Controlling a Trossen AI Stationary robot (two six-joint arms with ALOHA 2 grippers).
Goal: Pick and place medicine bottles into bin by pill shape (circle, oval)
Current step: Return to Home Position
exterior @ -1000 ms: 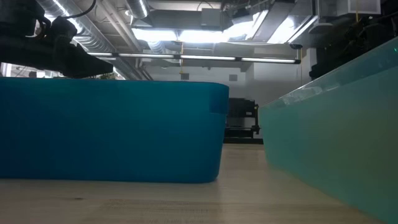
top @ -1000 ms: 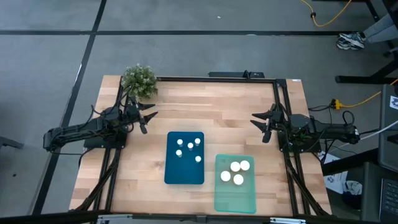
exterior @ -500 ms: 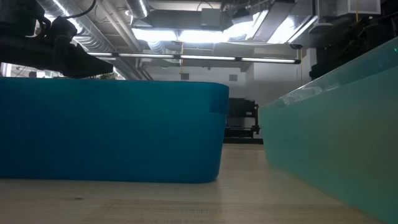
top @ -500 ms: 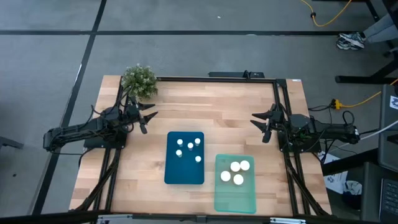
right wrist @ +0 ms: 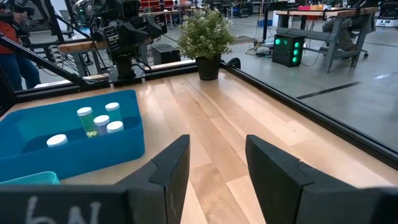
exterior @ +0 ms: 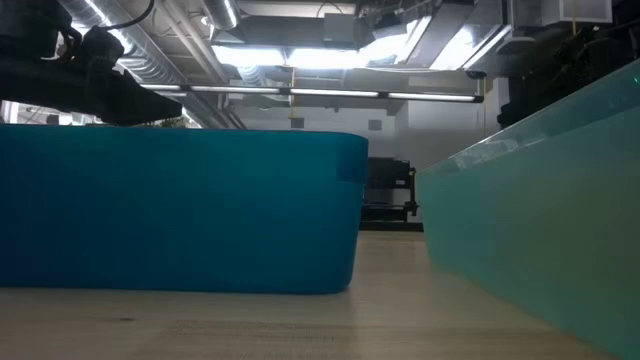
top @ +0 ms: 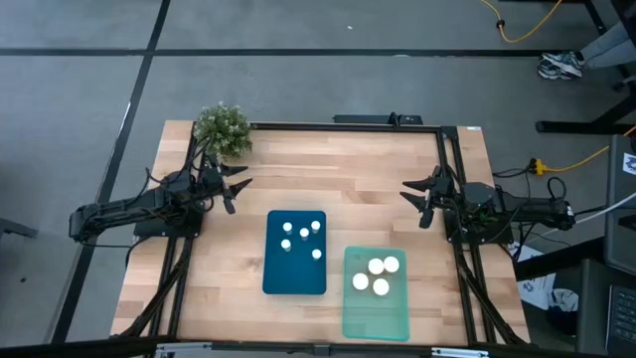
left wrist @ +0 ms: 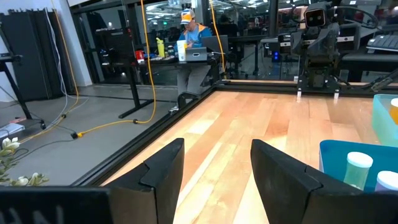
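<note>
Several small white-capped bottles (top: 302,235) stand upright in the dark blue bin (top: 273,278) at the table's middle; they also show in the right wrist view (right wrist: 99,121). Four larger white-capped bottles (top: 376,275) stand in the pale green bin (top: 376,318) to its right. My left gripper (top: 238,186) is open and empty at the table's left. My right gripper (top: 413,198) is open and empty at the table's right. Both hang clear of the bins.
A small green potted plant (top: 223,128) stands at the far left corner. A dark frame (top: 348,126) runs along the table's far edge. Bare wood lies between the grippers, beyond the bins. A person sits at a desk in the room (left wrist: 196,43).
</note>
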